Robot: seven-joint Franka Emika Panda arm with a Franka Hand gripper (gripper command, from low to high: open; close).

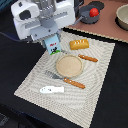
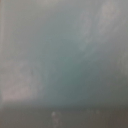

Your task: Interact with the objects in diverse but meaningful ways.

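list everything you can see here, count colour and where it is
placemat: 1, pale woven, on the dark table
plate: 1, tan, middle of the placemat
bread loaf: 1, golden, on the placemat past the plate
milk carton: 1, white and blue, held up in the end effector
fork: 1, orange handle, near side of the plate
knife: 1, orange handle, on the exterior view's right of the plate
fish piece: 1, white, flat, near edge of the placemat
pot: 1, grey, off the placemat
tomato: 1, red, in the pot
bowl: 1, beige, frame's right edge
end effector: 1, white and grey, holding the carton; wrist view is a blur
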